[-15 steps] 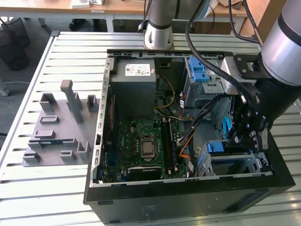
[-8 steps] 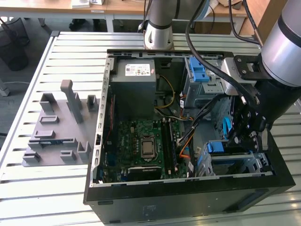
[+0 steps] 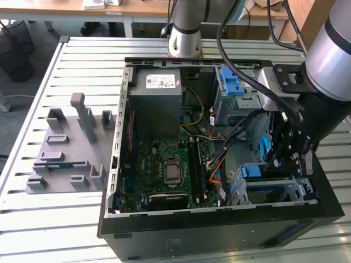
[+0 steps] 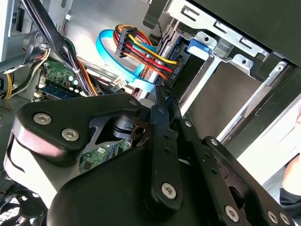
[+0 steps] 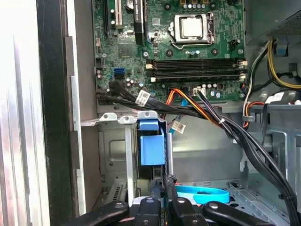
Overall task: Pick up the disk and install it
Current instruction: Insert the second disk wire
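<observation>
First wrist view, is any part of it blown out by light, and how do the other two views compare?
In the first wrist view, the pale slatted table surface beside the black computer case is washed out to near white, while the green motherboard is evenly lit. In the second wrist view, the black gripper looms dark and close. The exterior view is lit evenly, with soft reflections on the slatted metal table.
</observation>
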`<control>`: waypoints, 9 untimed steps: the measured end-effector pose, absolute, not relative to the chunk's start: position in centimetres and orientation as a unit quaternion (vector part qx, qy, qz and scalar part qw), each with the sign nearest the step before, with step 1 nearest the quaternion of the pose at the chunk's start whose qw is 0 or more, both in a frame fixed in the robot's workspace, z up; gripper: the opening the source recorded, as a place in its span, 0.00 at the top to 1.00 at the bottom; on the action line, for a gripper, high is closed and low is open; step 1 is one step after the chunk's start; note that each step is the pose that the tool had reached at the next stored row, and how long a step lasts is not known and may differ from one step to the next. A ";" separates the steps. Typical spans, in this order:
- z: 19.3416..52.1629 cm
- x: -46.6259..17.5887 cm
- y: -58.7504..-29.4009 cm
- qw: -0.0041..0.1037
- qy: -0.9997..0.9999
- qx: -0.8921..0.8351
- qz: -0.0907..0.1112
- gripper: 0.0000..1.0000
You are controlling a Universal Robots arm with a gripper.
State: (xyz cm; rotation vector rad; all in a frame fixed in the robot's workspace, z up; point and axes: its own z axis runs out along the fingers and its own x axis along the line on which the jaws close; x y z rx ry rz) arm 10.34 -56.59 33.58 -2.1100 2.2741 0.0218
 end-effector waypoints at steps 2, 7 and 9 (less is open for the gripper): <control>33.7 10.3 -56.6 0.020 0.733 -0.680 0.007 0.84; 33.6 10.3 -56.6 0.023 0.733 -0.680 0.010 0.84; 33.5 10.3 -56.6 0.023 0.733 -0.680 0.011 0.84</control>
